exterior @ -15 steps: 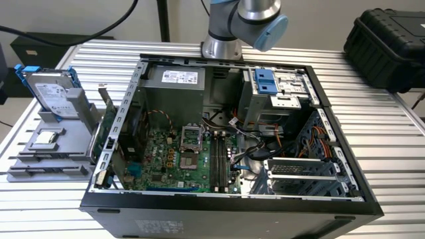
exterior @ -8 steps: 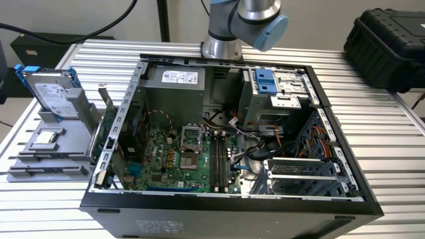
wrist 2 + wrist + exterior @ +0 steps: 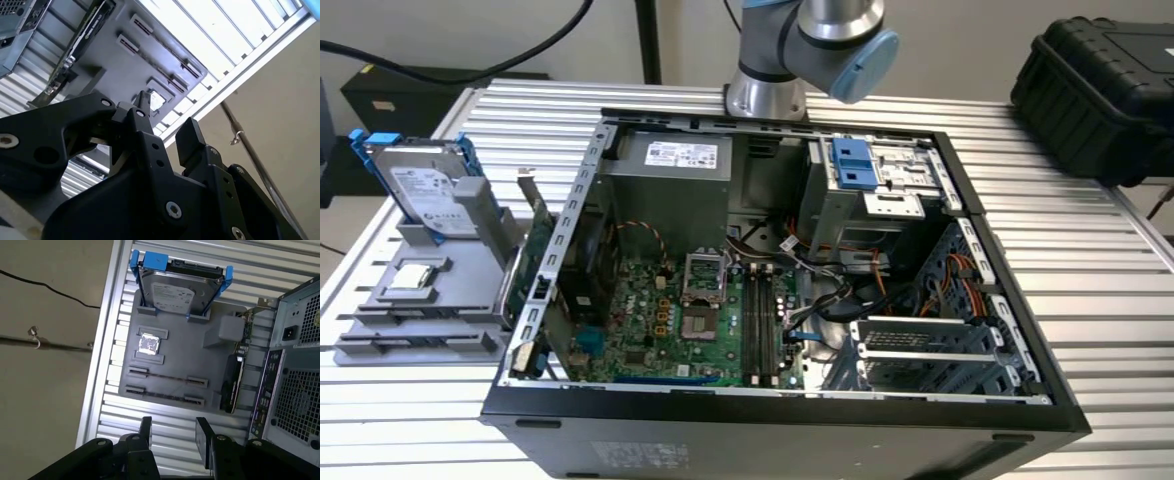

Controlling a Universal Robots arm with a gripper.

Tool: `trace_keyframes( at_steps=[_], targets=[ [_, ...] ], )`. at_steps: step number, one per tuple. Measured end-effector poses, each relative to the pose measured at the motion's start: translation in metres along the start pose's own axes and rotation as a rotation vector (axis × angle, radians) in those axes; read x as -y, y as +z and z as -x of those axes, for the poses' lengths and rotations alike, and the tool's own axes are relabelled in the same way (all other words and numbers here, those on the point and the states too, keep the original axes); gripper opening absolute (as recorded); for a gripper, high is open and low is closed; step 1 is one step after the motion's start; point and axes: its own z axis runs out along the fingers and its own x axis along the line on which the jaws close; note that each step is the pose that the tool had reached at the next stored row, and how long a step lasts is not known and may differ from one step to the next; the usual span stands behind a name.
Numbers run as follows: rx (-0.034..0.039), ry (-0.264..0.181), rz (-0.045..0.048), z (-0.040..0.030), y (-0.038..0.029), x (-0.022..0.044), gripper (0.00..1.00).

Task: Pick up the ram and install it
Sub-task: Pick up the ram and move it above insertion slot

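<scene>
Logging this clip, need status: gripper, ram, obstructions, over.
Gripper open, empty, hovering by tray. Ram apparently the thin dark strip in tray holders, untouched. Nothing seen blocking it.

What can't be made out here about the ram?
Ram: the first wrist view shows the holders on the tray edge-on; too thin to tell if a stick stands there.
Board slots: exterior view, too small to tell filled or empty.
Much of the tray: second wrist view, hidden behind the fingers.
Arm: exterior view, cut off by the top edge.
</scene>
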Motion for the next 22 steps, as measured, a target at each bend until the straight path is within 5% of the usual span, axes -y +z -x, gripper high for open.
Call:
trace_keyframes(
  at_steps=[22],
  targets=[
    [-0.0106, -0.164, 0.0002, 0.0000, 0.0000, 0.0000, 1.00]
  ],
)
